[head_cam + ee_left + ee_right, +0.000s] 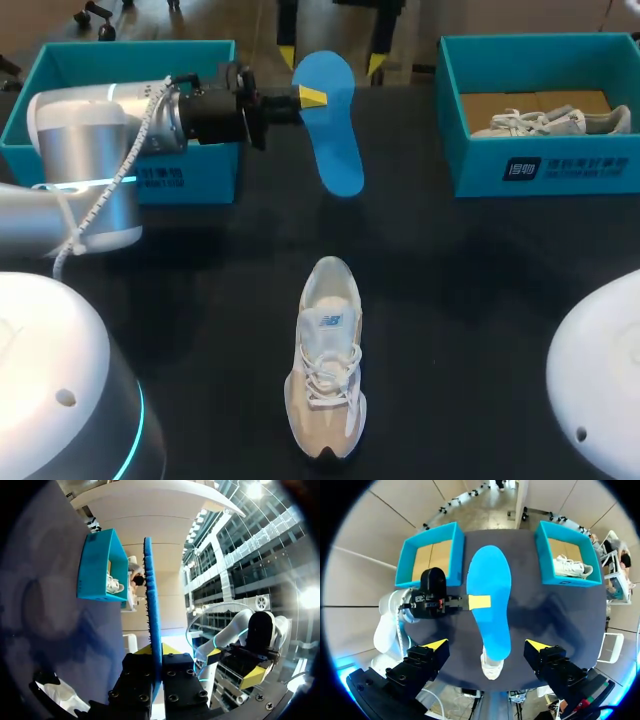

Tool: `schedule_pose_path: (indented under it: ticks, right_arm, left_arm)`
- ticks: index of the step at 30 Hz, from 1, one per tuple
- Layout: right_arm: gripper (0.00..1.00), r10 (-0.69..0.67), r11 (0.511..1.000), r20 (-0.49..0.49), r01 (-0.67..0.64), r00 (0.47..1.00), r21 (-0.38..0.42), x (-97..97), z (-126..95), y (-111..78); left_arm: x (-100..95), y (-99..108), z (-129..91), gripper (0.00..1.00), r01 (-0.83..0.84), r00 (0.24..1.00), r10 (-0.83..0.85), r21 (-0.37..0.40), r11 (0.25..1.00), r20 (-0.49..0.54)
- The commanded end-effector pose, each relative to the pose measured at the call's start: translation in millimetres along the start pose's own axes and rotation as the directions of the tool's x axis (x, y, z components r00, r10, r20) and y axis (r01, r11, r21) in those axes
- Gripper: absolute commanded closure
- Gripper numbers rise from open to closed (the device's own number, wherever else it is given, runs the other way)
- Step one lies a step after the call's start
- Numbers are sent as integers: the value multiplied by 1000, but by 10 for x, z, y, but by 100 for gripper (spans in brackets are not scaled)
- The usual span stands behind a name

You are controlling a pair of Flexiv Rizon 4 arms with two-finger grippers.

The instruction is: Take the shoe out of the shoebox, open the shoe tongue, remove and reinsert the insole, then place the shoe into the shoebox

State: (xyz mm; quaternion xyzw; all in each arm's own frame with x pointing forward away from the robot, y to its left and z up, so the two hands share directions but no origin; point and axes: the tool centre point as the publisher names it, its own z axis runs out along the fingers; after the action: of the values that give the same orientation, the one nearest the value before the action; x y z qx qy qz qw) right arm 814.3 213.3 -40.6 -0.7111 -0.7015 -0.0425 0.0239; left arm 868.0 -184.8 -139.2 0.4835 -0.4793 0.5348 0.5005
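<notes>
My left gripper [308, 97] is shut on the edge of a blue insole [332, 120] and holds it in the air above the dark table, between the two boxes. In the left wrist view the insole [151, 615] stands edge-on between the fingers of that gripper [156, 680]. The white and beige shoe [325, 360] lies on the table below, heel toward the boxes. My right gripper [486, 645] hangs open high above the insole [489, 600], looking down on it and on the shoe [491, 667]. Its yellow tips show at the far side of the head view [332, 58].
An open teal shoebox [190, 175] stands at the back left. A second teal shoebox [545, 170] at the back right holds another white shoe [550, 122]. My arm bases [50, 380] fill the near corners.
</notes>
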Motion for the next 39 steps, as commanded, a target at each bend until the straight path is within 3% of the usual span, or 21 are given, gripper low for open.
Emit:
schedule_pose_path:
  ticks: [1,4,11,18,22,27,39]
  right_arm:
    - [0,-4,1000,91,5,996,-15,36,-76,-52]
    - [0,-21,1000,78,22,997,-8,52,-82,-66]
    - [0,-7,1000,-235,8,972,3,-199,-155,-115]
    - [0,27,999,-411,-9,911,45,-409,-190,-110]
    - [0,58,995,-505,-8,861,100,-518,-160,-79]
    - [0,82,988,-647,25,758,155,-679,-105,-40]
    - [0,136,977,-814,60,564,205,-924,86,-31]
  left_arm:
    - [0,7,-8,100,0,1000,0,0,1000,2]
    - [0,7,-8,100,0,1000,0,0,1000,2]
    - [0,7,-8,100,0,1000,0,0,1000,2]
    - [0,7,-8,100,0,1000,0,0,1000,2]
    - [0,7,-8,100,0,1000,0,0,1000,2]
    - [0,7,-8,100,0,1000,0,0,1000,2]
    - [0,7,-8,100,0,1000,0,0,1000,2]
